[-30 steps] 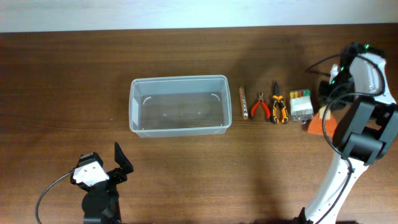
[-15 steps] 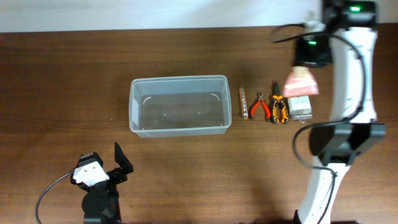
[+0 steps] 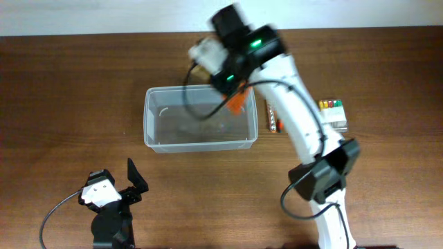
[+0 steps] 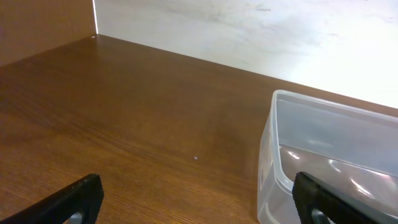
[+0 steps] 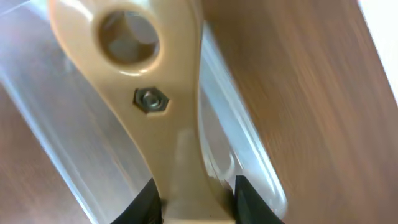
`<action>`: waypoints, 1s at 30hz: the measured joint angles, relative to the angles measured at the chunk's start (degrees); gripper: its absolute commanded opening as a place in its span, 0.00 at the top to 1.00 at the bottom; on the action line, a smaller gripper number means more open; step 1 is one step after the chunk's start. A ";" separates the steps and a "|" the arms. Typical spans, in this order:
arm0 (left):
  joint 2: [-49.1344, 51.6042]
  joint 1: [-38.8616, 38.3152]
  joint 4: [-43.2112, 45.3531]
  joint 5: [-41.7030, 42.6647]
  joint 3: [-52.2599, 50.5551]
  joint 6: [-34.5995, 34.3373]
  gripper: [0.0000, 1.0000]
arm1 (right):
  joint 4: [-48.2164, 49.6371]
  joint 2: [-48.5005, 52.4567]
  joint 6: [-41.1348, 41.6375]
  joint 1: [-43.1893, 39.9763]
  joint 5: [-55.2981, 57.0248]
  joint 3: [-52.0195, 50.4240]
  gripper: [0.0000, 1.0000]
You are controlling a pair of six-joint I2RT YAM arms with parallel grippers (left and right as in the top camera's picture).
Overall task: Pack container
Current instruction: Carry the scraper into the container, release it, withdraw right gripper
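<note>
The container (image 3: 149, 111) is a clear rectangular tub at the table's middle; it also shows in the left wrist view (image 4: 280, 155) and the right wrist view (image 5: 242, 143). My right gripper (image 3: 232, 90) hangs over the tub's far right corner, blurred by motion. In the right wrist view it (image 5: 196, 200) is shut on a tan-handled tool (image 5: 155, 93) with a hole and a hex nut. An orange part of the tool (image 3: 237, 102) shows inside the tub's outline. My left gripper (image 3: 130, 181) is open and empty near the front left edge (image 4: 199, 208).
A small clear box with coloured bits (image 3: 333, 114) lies right of the tub. A thin brown bar (image 3: 271, 119) lies between them, partly hidden by my right arm. A pale wall (image 4: 249, 31) runs along the table's far edge.
My right arm has swung left from the table's far right, carrying the tool, and is now over the container. The left arm has not moved.
</note>
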 measured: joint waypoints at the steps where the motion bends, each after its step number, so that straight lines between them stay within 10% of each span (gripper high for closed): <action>1: 0.00 0.00 0.00 0.00 0.00 0.00 0.01 | 1.75 0.00 -2.99 1.55 0.00 -1.88 0.96; 16: 0.00 0.00 0.00 0.00 0.00 0.00 0.01 | 15.98 0.76 -17.57 2.21 2.29 -27.30 0.94; 19: 0.00 0.00 0.00 0.00 0.00 0.00 0.01 | 16.96 0.76 -17.79 1.44 2.69 -27.30 0.68; 23: 0.00 0.00 0.00 0.00 0.00 0.00 0.01 | 16.98 0.76 -17.97 1.27 4.22 -27.30 0.62; 27: 0.00 0.00 0.00 0.00 0.00 0.00 0.01 | 16.39 0.74 -17.38 1.81 10.45 -26.91 0.28; 30: 0.00 0.00 0.00 0.00 0.00 0.00 0.01 | 14.36 0.50 -16.04 2.54 14.47 -25.00 0.22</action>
